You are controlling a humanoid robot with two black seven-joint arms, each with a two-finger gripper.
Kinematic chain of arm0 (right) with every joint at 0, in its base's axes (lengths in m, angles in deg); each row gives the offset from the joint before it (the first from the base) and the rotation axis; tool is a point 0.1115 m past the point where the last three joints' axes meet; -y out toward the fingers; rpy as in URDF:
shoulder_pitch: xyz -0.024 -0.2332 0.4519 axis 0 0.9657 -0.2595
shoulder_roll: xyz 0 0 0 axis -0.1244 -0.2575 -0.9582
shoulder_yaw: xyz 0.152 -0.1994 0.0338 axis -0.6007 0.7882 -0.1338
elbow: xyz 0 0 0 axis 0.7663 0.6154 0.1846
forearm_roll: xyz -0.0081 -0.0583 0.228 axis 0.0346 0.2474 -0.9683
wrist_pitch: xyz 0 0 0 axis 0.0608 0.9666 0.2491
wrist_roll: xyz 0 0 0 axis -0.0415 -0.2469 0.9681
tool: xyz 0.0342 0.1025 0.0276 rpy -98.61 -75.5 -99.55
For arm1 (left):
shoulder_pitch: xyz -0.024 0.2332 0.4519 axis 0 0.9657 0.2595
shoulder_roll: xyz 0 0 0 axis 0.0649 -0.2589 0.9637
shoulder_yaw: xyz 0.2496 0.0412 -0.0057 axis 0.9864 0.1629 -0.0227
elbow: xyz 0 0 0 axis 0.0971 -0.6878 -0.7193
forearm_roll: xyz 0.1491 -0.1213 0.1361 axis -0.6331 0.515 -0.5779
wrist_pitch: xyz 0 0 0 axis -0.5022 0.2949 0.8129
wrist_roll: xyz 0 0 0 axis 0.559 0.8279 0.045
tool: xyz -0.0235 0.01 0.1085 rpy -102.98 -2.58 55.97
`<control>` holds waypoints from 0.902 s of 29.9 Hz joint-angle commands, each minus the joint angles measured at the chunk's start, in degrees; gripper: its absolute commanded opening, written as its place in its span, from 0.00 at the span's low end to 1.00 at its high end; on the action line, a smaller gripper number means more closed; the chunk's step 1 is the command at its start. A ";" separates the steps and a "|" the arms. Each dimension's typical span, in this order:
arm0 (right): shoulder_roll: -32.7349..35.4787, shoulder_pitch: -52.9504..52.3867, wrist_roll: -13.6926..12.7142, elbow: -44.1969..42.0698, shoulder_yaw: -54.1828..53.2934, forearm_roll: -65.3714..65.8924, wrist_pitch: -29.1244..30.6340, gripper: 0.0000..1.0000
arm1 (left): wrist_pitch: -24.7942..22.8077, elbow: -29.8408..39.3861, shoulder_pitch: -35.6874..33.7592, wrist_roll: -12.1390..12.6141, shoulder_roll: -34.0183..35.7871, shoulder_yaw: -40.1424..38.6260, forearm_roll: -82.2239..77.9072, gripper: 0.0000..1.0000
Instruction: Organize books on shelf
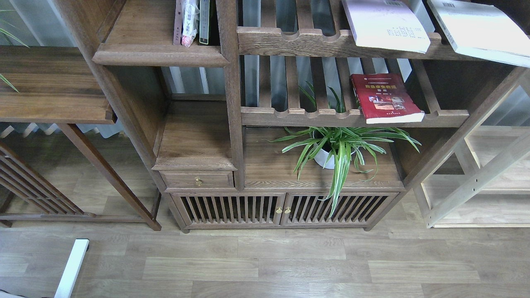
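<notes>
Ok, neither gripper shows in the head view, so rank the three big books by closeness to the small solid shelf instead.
1. Pale pink book: upper rack, about level with the shelf.
2. Red book: one rack lower, nearly a tie with the first.
3. White book: far right, upper rack.

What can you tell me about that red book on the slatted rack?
The red book is a paperback lying flat, cover up, on the lower slatted rack. Its cover shows a yellow title and a small photo; the white page edges face forward. Its front edge sticks out slightly over the rack's scalloped rail, above the potted plant. Nothing rests on it.
</notes>
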 commanded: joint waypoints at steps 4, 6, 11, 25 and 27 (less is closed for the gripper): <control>0.00 0.03 0.00 -6.59 -0.03 0.00 0.03 1.00 | 0.09 -0.05 0.88 -2.56 0.00 -0.53 0.03 0.99; 0.00 -0.06 0.00 -6.59 -0.03 0.00 0.03 1.00 | 0.18 -0.05 0.70 -2.31 0.00 -0.97 0.12 0.99; 0.00 -0.32 0.09 -6.59 -0.20 0.00 0.03 1.00 | 0.27 -0.05 0.26 -2.39 0.00 -0.44 0.12 0.99; 0.00 -2.17 0.18 -6.59 -0.20 0.00 0.12 1.00 | 0.09 0.57 -0.44 -2.92 0.00 -0.62 0.21 0.99; 0.00 -2.34 0.18 -6.68 -0.38 0.00 0.03 1.00 | 0.18 0.30 -0.70 -2.92 0.00 -0.44 0.21 0.99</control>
